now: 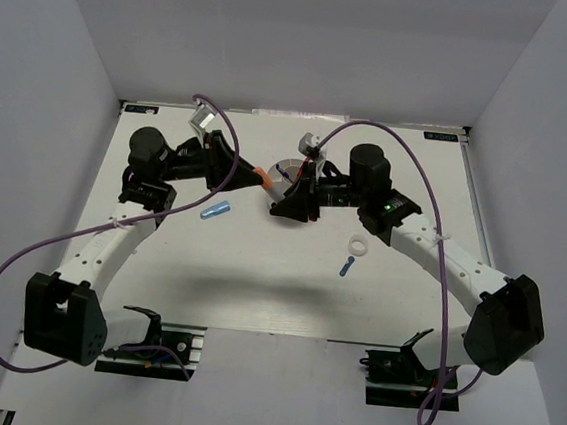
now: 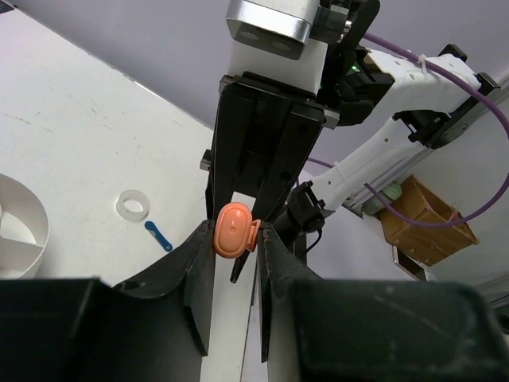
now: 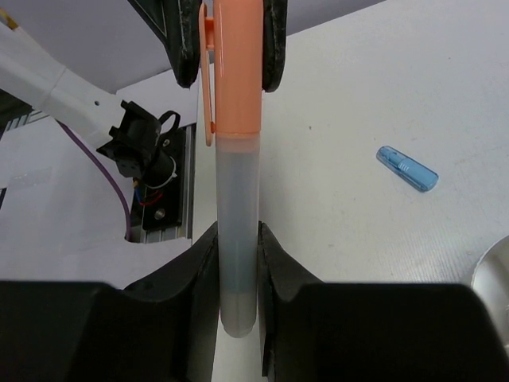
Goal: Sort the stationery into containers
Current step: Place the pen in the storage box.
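marker (image 3: 237,239): frosted plastic barrel, smooth orange cap | table (image 3: 358,95): matt white, faintly textured

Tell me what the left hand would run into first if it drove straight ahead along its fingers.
The right hand, most likely. The two hands face each other tip to tip, both gripping the orange-capped marker: the left hand on the cap, the right on the barrel.

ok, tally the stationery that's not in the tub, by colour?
Orange-capped marker: 1
Light-blue capsule: 1
Dark-blue piece: 1
White ring: 1
Total: 4
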`<action>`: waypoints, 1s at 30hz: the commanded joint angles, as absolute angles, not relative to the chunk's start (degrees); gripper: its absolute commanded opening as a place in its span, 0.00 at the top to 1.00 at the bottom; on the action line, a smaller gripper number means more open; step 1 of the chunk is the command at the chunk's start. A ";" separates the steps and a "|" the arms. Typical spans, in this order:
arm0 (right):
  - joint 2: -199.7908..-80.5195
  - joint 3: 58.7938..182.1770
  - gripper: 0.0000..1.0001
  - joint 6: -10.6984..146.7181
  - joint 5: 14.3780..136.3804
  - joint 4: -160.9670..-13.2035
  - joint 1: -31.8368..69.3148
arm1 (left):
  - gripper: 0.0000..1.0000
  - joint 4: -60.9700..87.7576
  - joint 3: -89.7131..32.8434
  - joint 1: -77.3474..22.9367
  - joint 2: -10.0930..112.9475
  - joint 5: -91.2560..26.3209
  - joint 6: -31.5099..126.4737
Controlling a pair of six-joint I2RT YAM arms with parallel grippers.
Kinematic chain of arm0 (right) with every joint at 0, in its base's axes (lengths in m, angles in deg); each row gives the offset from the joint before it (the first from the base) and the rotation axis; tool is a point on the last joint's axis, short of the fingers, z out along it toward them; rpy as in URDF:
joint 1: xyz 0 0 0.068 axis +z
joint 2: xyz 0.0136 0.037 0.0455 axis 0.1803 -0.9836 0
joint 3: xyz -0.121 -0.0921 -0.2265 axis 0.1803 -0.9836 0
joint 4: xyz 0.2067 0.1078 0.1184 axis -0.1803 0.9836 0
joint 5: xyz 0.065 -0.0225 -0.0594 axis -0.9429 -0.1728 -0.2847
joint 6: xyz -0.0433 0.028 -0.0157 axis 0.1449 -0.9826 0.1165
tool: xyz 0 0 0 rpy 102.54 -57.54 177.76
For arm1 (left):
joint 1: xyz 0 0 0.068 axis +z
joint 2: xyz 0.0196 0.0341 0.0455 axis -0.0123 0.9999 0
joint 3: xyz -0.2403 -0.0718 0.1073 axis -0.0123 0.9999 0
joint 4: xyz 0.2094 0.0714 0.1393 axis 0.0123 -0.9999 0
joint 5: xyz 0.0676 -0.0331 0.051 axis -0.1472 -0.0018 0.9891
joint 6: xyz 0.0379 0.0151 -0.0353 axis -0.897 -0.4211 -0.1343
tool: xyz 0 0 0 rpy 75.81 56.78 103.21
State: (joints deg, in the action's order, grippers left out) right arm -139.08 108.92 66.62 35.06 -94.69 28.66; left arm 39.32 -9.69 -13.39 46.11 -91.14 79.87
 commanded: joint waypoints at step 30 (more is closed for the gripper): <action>-141.87 126.93 0.16 65.41 48.56 -87.77 6.50 | 1.00 6.01 -39.75 -11.78 74.27 -45.91 44.95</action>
State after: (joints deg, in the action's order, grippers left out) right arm -141.92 123.04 63.56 46.99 -86.88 8.11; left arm 6.67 -36.73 -11.27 73.67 -47.60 47.43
